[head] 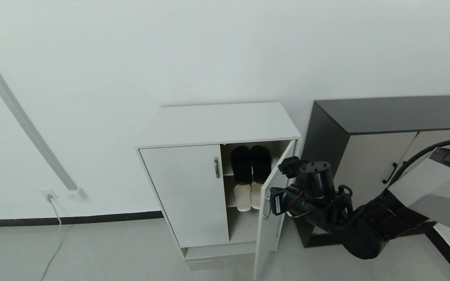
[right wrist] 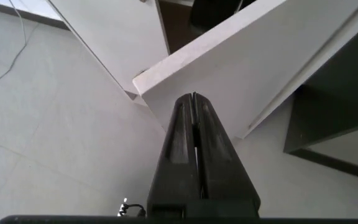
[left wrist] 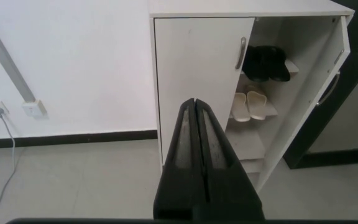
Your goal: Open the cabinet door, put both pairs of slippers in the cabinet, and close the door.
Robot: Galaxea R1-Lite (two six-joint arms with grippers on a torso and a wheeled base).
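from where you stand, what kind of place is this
Probably a plain indoor room set up like a home entryway: a white shoe cabinet with black slippers and pale slippers on its shelves, a dark cabinet beside it, and a bare white wall with a socket.

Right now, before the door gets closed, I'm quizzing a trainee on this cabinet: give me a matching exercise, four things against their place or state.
Things:
1. black slippers
2. pale slippers
3. left cabinet door
4. right cabinet door

Place or state:
a. swung open
b. on the upper shelf
c. shut
d. on the shelf just below the upper one

Pairs: 1-b; 2-d; 3-c; 4-a
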